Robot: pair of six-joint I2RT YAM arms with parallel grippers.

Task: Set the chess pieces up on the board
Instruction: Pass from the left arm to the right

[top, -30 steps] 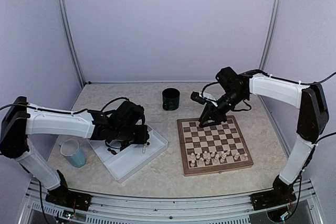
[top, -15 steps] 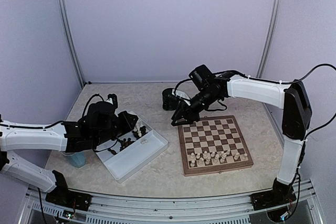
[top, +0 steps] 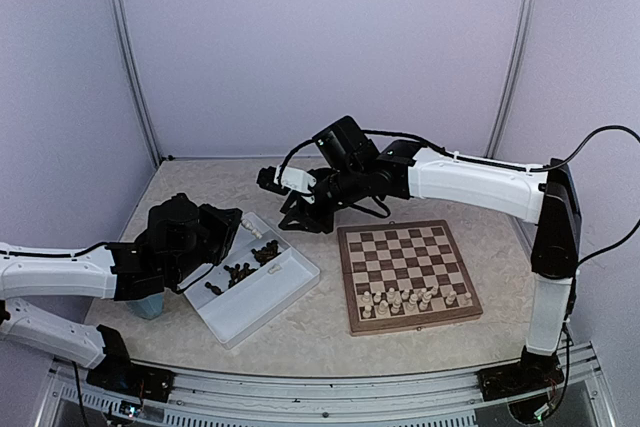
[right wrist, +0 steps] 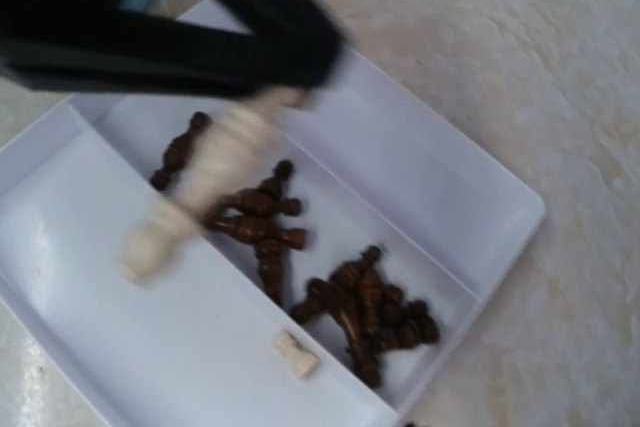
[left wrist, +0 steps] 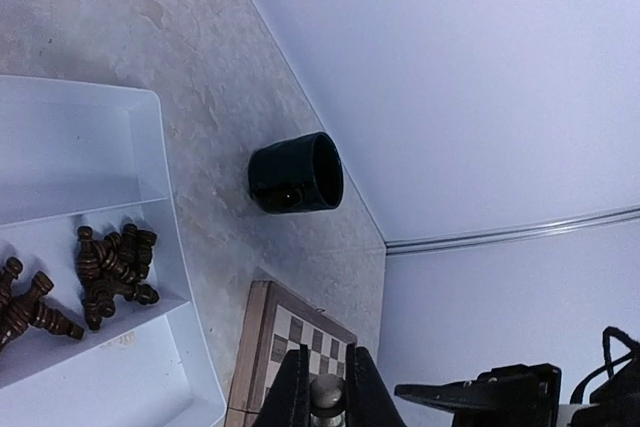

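Observation:
The board (top: 405,265) lies at centre right, with cream chess pieces (top: 414,298) standing in its near rows. Dark pieces (top: 245,265) lie in the white divided tray (top: 262,302); the right wrist view (right wrist: 365,307) shows them too, with a small cream piece (right wrist: 297,355). My left gripper (top: 222,229) hangs over the tray's left end. In its wrist view it (left wrist: 327,387) is shut on a round-topped piece (left wrist: 327,394). That piece appears blurred and cream in the right wrist view (right wrist: 205,187). My right gripper (top: 300,219) is above the tray's far right corner, open and empty.
A dark cup (left wrist: 295,172) stands beyond the tray, near the back wall; the right arm hides it in the top view. A light blue cup (top: 146,304) sits left of the tray, partly under my left arm. The board's corner (left wrist: 285,342) lies just right of the tray.
My right arm has swung left from the board's far left corner to above the tray. My left gripper has drawn back from the tray's middle to its left end.

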